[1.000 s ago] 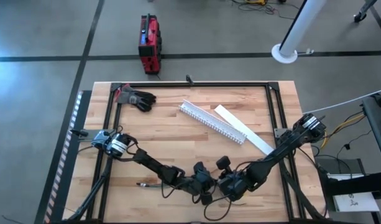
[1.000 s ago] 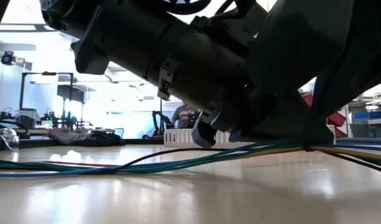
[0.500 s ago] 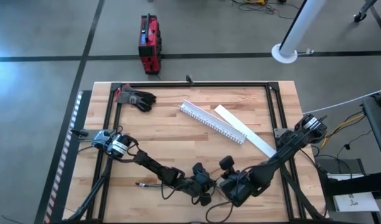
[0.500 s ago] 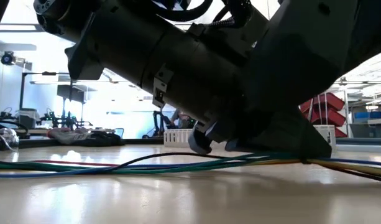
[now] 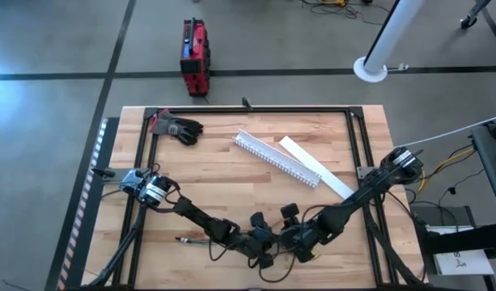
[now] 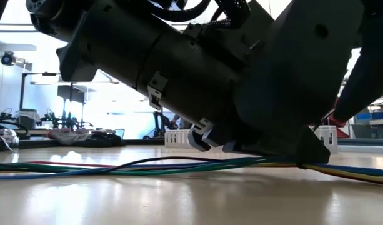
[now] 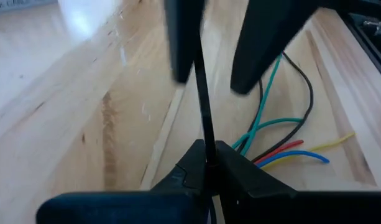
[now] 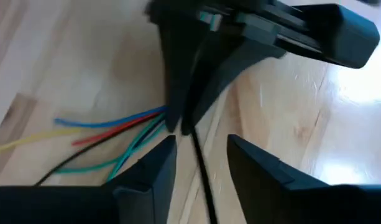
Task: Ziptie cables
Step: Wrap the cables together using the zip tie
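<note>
Passage along the near edge of the table (image 5: 231, 174) is obstructed: the left gripper (image 5: 266, 252) and right gripper (image 5: 290, 242) stand nose to nose there, low over the cables (image 6: 116, 167), which trail flat across the boards to left and right. The far right is partly blocked by the white slotted channel (image 5: 276, 158) and its flat lid (image 5: 316, 167) lying side by side on a diagonal, and the far left corner by a dark glove (image 5: 177, 128). The centre-left boards between these are bare.
</note>
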{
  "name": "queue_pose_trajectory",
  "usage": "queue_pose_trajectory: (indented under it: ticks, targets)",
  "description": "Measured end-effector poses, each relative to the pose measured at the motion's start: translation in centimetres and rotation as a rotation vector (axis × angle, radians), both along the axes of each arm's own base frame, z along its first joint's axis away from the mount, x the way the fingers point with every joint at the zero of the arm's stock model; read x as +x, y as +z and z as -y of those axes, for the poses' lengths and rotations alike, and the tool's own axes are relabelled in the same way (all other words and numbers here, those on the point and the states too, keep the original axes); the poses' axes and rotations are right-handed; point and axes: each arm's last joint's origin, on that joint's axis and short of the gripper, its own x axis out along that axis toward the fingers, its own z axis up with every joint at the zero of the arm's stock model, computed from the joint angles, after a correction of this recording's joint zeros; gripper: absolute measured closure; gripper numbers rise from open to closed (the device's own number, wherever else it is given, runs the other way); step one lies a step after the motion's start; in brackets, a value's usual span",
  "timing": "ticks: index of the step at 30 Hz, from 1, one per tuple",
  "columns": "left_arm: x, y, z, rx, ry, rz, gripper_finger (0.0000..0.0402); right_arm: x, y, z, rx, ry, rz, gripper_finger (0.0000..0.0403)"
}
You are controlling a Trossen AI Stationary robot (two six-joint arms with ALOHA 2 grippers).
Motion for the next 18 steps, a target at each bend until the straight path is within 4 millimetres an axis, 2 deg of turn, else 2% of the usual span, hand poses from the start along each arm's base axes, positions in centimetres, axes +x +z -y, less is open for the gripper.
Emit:
queue_pose_trajectory:
  ticks: [6,12,18]
  targets:
    - [-0.3,0.1,0.5,0.052,0.026,0.013,0.0397,0.3,-0.8,1.0,0.056,-0.051,0.012,0.0264]
    - [-0.4,0.1,0.4,0.088,0.058,0.023,0.0397,0.8,-0.9,1.3,0.155,-0.050,-0.003,0.0300]
    - [-0.3,0.2,0.5,0.093,0.066,0.027,0.0397,0.8,-1.0,1.4,0.159,-0.050,-0.009,0.0339]
